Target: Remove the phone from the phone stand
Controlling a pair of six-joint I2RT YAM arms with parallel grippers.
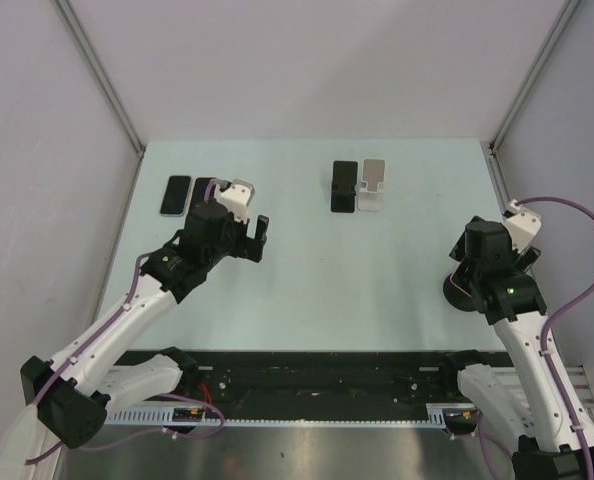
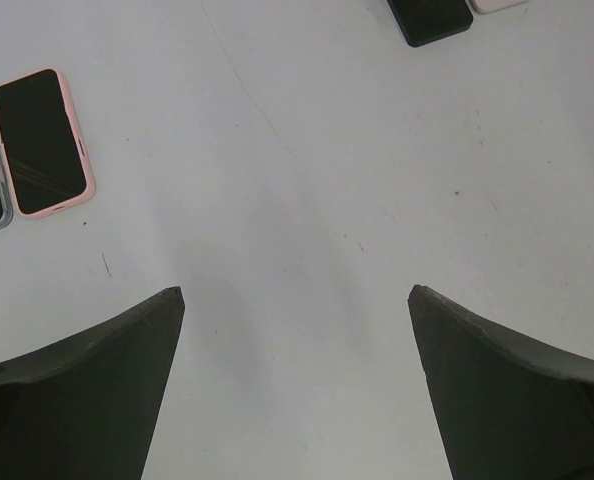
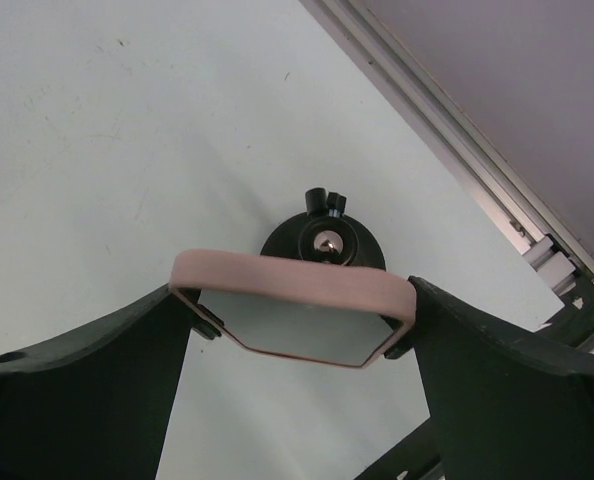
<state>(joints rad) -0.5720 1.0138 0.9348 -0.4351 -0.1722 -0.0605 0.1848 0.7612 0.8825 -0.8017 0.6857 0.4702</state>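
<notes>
1. Top external view shows the table (image 1: 307,260) with wide bare surface between the two arms. Its right edge and the grey wall lie close to the outer side of the right arm (image 1: 522,330).
2. That arm's wrist housing covers the right claw (image 3: 292,287) from above. Only a sliver of the round black base of the phone stand (image 1: 459,292) shows beneath it.
3. The left arm (image 1: 137,310) reaches over the table's left half and hides part of a dark phone behind its wrist.
4. The left claw (image 2: 295,292) is released, its jaws wide apart with bare table between them and ahead of them.
5. In the right wrist view the phone (image 3: 297,325) fills the whole gap of the right claw. It sits on the stand with its pink-edged top facing the camera and its left and right sides overlapped by the fingers (image 3: 87,390).
6. Each fingertip stands at a corner of the phone. Whether they press on it or only bracket it cannot be told.
7. A metal frame rail (image 3: 457,150) runs just beyond the stand, ahead and to the right of the right claw.
8. A pink-cased spare phone (image 2: 42,140) lies flat ahead and to the left of the left claw.
9. A black folding phone (image 2: 432,18) stand ahead and to its right is cut off by the frame edge.
</notes>
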